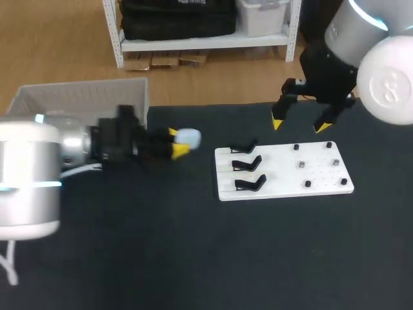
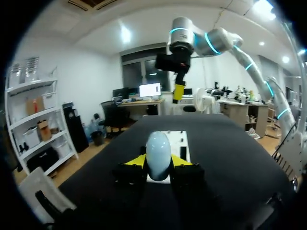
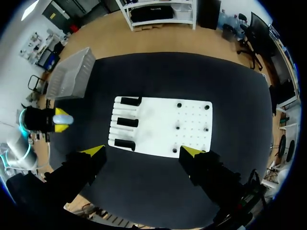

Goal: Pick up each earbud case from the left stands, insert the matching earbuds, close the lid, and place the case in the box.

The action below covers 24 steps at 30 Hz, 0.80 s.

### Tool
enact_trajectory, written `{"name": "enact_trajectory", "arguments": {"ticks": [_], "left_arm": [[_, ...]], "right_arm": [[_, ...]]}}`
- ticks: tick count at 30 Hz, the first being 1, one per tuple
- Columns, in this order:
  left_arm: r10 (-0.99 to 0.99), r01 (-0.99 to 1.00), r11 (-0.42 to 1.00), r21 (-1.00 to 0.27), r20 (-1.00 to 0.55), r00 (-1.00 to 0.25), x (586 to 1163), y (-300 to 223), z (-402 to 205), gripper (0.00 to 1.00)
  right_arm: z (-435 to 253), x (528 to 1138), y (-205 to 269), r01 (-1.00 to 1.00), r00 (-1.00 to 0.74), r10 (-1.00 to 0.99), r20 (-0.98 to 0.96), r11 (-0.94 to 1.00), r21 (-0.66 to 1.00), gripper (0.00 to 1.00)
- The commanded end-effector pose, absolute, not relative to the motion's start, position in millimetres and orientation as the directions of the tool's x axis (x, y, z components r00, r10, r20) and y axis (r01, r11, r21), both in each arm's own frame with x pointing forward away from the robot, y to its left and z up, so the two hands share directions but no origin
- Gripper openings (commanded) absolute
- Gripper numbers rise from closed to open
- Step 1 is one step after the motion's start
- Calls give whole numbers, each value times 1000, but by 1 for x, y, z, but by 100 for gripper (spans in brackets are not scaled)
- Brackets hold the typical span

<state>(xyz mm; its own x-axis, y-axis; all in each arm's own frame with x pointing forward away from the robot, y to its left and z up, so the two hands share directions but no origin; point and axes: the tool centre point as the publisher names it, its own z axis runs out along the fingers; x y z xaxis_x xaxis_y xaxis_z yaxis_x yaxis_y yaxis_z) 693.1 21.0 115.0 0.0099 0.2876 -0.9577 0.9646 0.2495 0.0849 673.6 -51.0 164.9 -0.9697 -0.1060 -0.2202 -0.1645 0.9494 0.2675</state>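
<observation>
Earbud case (image 2: 158, 149) snug in left hand (image 2: 159, 164)

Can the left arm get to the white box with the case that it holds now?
Probably yes. The left hand, shut on the case, is close beside the box, and nothing seems to stand between them. The right hand hangs apart, above the white board.

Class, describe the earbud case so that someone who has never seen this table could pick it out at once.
On the black table, look left of the white board, toward the white box. There the left gripper holds the earbud case between its yellow fingers. It is a smooth, pale blue, rounded shell, unlike the black stands on the board.
</observation>
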Motion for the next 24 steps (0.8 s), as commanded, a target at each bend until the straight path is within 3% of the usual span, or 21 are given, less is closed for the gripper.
{"name": "enact_trajectory", "arguments": {"ticks": [1,12,24], "left_arm": [[311,906,410,100,-950,-36,698,74,133,0],[318,791,611,0,-916,-245,764,167,118,0],[362,760,649,-30,-867,-343,836,216,107,0]], "right_arm": [[165,670,-52,-161,-965,-96,-244,951,265,100],[165,670,-52,-161,-965,-96,-244,951,265,100],[165,670,-52,-161,-965,-96,-244,951,265,100]]}}
